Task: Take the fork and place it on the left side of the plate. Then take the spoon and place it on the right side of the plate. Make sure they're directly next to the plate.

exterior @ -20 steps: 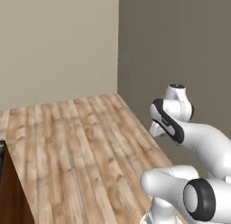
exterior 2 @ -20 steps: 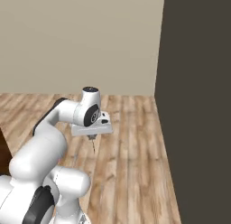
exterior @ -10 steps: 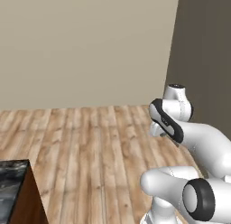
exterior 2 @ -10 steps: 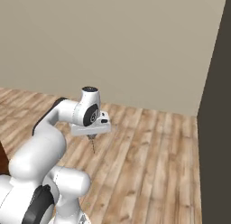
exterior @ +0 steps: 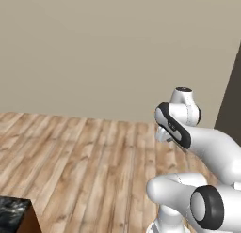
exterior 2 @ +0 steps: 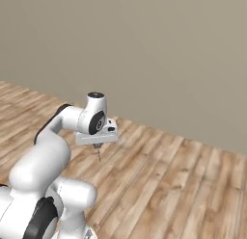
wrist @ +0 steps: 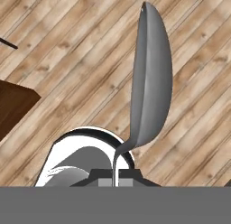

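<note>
Showing the gripper [exterior 2: 98, 147] left of centre in the right base view, jaws clamped together on the thin handle of the spoon [exterior 2: 99, 154], which hangs below it as a slim sliver over the wood-plank floor [exterior 2: 173, 185]. In the hand view the spoon [wrist: 151, 78] rises from the bottom centre toward the top, its oval bowl seen nearly edge-on. A dark brown cabinet corner [wrist: 11, 105] sits at that view's left edge. A dark-topped counter corner [exterior: 14, 215] occupies the lower left of the left base view, before a beige wall [exterior: 94, 49].
</note>
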